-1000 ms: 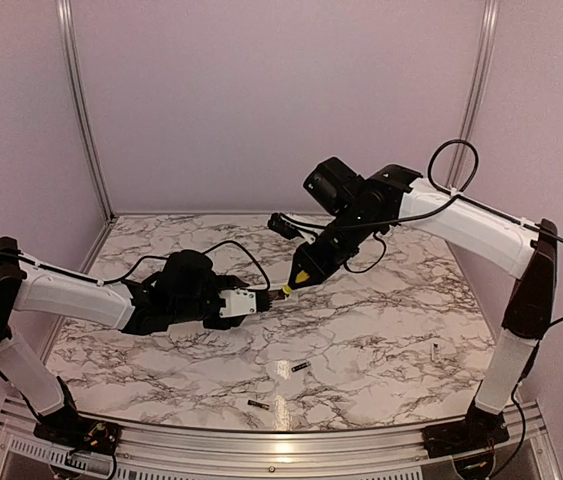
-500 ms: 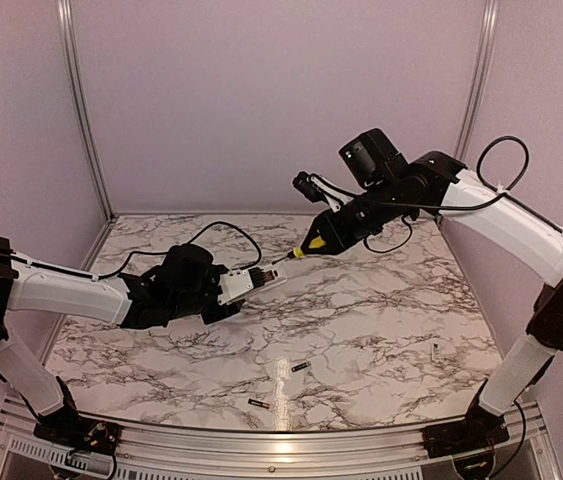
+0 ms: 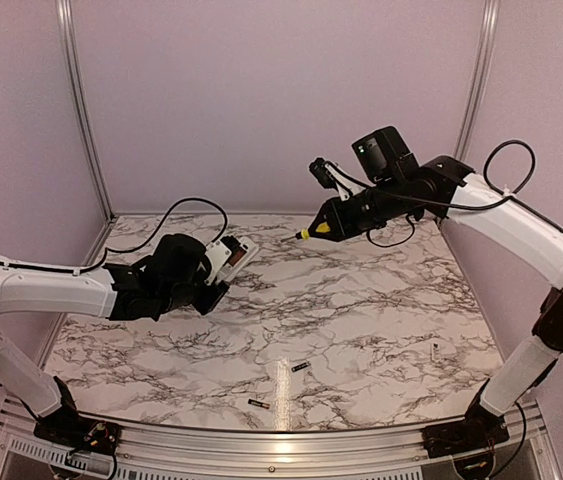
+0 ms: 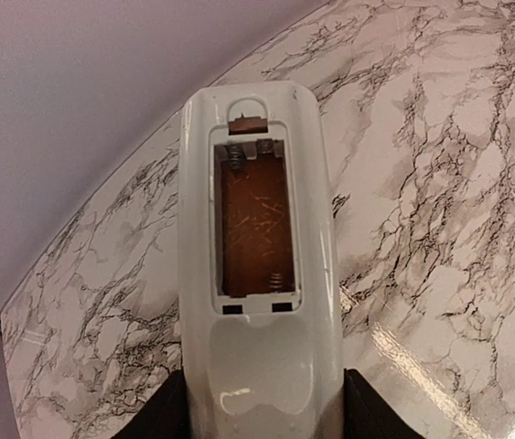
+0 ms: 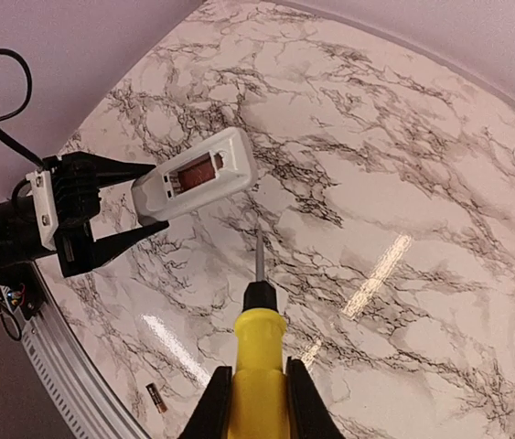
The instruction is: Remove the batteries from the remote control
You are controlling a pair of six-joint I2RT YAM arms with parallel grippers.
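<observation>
My left gripper [image 3: 209,282] is shut on the white remote control [image 3: 233,256] and holds it above the table at centre left. In the left wrist view the remote control [image 4: 257,347] shows its open battery recess [image 4: 253,229], empty, with springs visible. Two small dark batteries lie on the marble near the front, one battery [image 3: 300,367] right of the other battery [image 3: 257,404]; a battery also shows in the right wrist view [image 5: 156,397]. My right gripper [image 5: 259,402] is shut on a yellow-handled screwdriver [image 5: 259,366], held high at back centre [image 3: 313,232], apart from the remote [image 5: 198,174].
A tiny pale screw-like speck [image 3: 434,351] lies on the marble at the right. Pink walls enclose the back and sides. A metal rail [image 3: 281,440] runs along the front edge. Black cables hang from both arms.
My left gripper has carried the remote back and to the left, tilting it up. My right gripper has lifted the screwdriver up and away to the right.
</observation>
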